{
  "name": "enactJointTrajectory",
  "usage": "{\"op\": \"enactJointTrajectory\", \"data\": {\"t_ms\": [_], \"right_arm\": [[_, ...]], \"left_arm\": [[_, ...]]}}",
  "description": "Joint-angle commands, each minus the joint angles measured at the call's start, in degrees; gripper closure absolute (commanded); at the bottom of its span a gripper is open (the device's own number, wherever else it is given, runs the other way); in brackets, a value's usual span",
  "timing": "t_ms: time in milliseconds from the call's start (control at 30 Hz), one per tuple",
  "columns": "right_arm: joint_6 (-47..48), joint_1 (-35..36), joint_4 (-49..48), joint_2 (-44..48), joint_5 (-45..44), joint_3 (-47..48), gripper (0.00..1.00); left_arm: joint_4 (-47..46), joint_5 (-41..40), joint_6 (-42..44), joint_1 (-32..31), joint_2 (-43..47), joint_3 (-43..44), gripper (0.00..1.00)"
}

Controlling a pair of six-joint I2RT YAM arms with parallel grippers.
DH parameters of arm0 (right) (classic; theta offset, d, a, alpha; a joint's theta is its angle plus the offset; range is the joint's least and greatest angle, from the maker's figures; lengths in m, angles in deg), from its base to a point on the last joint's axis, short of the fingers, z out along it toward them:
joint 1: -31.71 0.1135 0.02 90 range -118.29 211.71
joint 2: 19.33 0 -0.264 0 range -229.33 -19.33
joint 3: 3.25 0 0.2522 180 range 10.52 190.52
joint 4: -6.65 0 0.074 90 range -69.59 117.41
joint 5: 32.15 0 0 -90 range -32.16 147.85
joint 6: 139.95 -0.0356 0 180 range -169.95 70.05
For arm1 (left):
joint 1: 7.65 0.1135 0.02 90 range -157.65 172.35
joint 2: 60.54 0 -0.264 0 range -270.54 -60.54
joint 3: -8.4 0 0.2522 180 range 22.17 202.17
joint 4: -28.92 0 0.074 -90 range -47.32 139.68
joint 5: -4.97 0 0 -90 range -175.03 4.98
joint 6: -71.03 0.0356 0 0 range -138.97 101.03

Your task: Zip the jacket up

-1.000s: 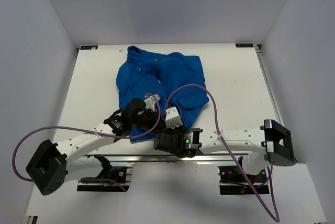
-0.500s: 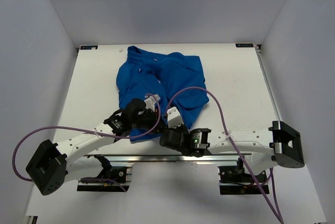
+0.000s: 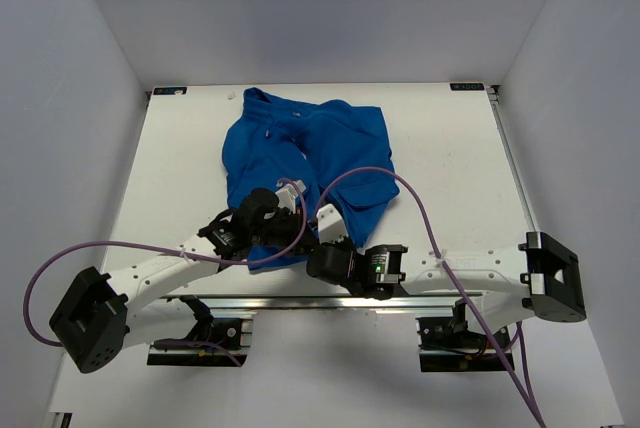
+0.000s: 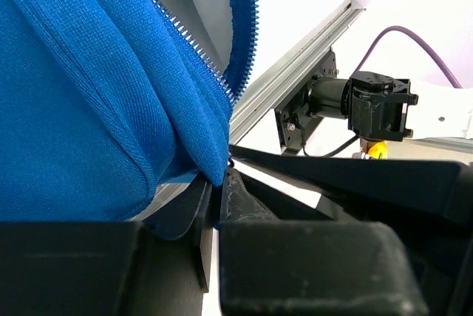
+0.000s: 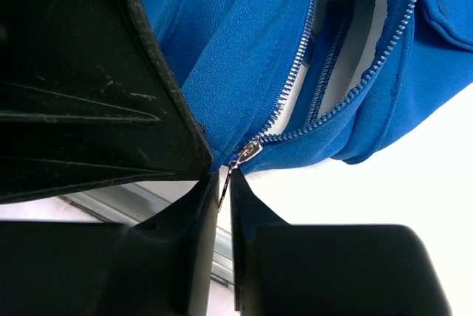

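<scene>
The royal-blue jacket lies spread on the white table, collar at the far side, its front open and showing white lining. My left gripper is at the near hem; in the left wrist view its jaws are shut on the hem corner of the jacket beside the zipper teeth. My right gripper sits just right of it. In the right wrist view it is shut on the small silvery zipper pull hanging from the slider at the bottom of the zipper.
An aluminium rail runs along the table's near edge, close to both grippers. Purple cables loop over the jacket's right side and off the left arm. Grey walls enclose the table on three sides.
The right gripper's jaws have closed onto the zipper pull, and the right arm's elbow has swung rightward. The left gripper has held the hem without moving.
</scene>
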Motion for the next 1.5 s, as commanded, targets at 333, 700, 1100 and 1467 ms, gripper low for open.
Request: {"op": "enactJointTrajectory", "data": {"t_ms": [333, 700, 1100, 1467], "right_arm": [[2.26, -0.32, 3.42, 0.89, -0.12, 3.74, 1.00], [9.20, -4.54, 4.74, -0.44, 5.69, 5.94, 1.00], [18.43, -10.25, -5.45, 2.12, 0.24, 5.76, 1.00], [26.77, -24.39, -11.34, -5.34, 2.17, 15.95, 1.00]], "left_arm": [[3.42, 1.79, 1.62, -0.64, 1.72, 2.94, 1.00], [10.36, 1.35, 5.31, -0.55, 1.80, 4.34, 1.00], [12.92, 1.61, 7.16, -0.55, 2.59, 4.43, 1.00], [23.55, 0.74, 8.66, -0.55, 7.06, 4.26, 1.00]]}}
